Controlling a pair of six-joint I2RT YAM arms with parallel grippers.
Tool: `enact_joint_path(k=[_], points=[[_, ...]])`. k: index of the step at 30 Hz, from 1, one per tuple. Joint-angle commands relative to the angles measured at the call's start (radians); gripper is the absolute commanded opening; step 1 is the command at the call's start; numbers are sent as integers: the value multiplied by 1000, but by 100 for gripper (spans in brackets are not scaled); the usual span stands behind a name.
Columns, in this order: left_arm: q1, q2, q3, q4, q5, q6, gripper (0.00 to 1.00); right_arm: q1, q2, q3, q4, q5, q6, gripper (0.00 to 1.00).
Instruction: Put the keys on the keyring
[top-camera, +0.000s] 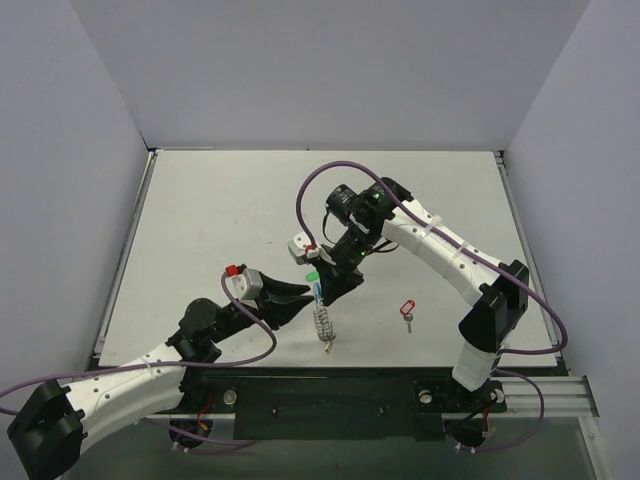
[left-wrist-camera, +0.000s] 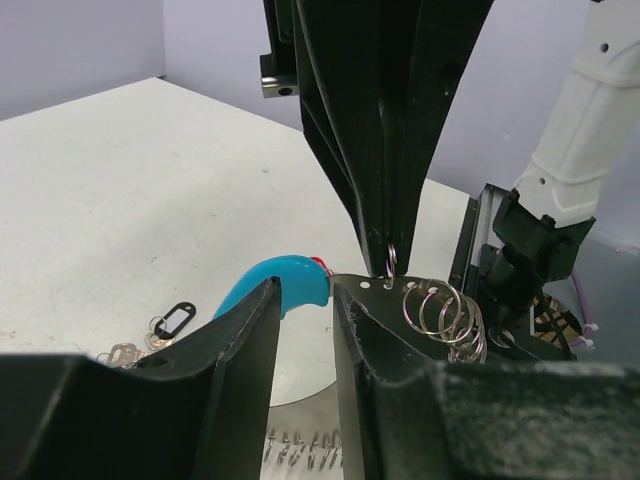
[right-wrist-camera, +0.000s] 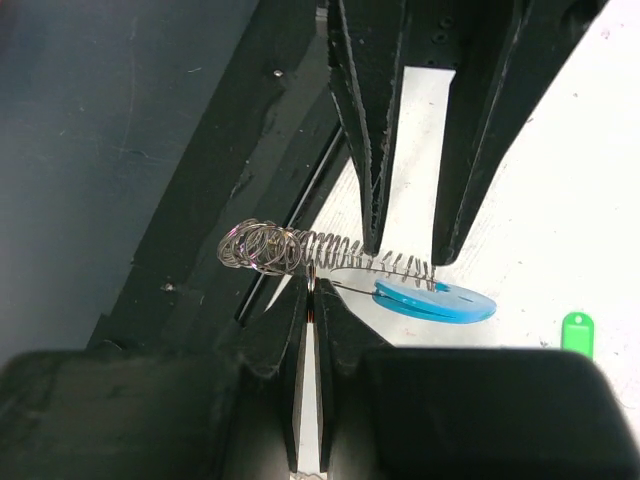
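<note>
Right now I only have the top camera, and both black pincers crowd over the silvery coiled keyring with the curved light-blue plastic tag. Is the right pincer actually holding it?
Observer: Yes. In the right wrist view the right pincer is shut on a thin loop of the silvery coiled keyring, a little way along from its curved light-blue plastic tag.
Operator: And the left pincer, has it got a grip too?
Observer: No. The left wrist view shows the left pincer open. Its jaws stand apart and the blue tag shows through the gap between them, unclamped.
</note>
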Motion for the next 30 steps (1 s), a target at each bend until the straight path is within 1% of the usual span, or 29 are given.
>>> enact_joint_path(k=[1,14,19,30], points=[[2,48,25,151,98,9,36,0,-19,8,-88,-95,-82,0],[1,94,39,197,171,-16,35,-11,-9,16,-89,-87,-76,0],[0,129,59,198,207,-25,32,-12,-5,22,-84,-79,-68,0],[-15,169,81,232,190,-27,31,-17,1,24,-58,-68,-30,0]])
